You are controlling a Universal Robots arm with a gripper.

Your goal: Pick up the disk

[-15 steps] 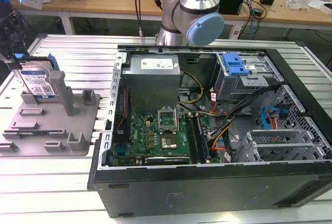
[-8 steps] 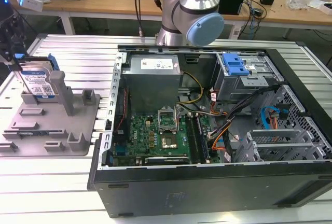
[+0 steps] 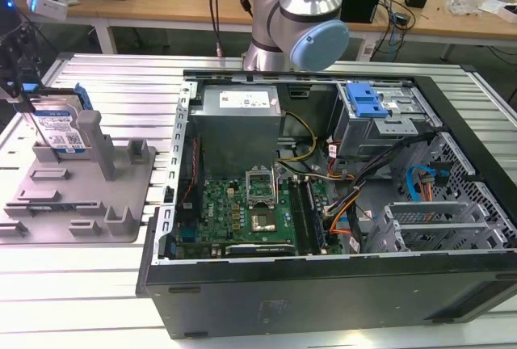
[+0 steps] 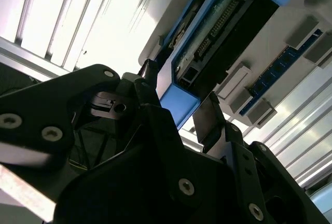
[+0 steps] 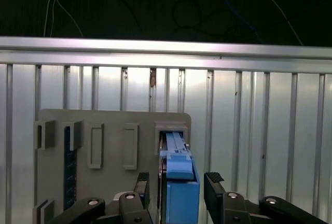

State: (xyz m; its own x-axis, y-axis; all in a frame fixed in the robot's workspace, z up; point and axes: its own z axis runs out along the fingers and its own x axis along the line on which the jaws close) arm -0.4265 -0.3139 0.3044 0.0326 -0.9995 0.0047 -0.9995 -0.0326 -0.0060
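The disk stands on edge in a slot of the grey fixture. The tool straddles its free end, open, with fingers just clear of both sides. A good grip wants them centred and square, closing evenly on the flat faces. The print on its white-and-blue label is too small to read.

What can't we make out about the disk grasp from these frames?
1. First wrist view: disk sits edge-on inside the open gripper; its faces are hidden.
2. Exterior view: gripper mostly cut off at the exterior view's left.
3. Exterior view: disk's base hidden by the fixture blocks.
4. Second wrist view: gripper body blocks the disk's near end.
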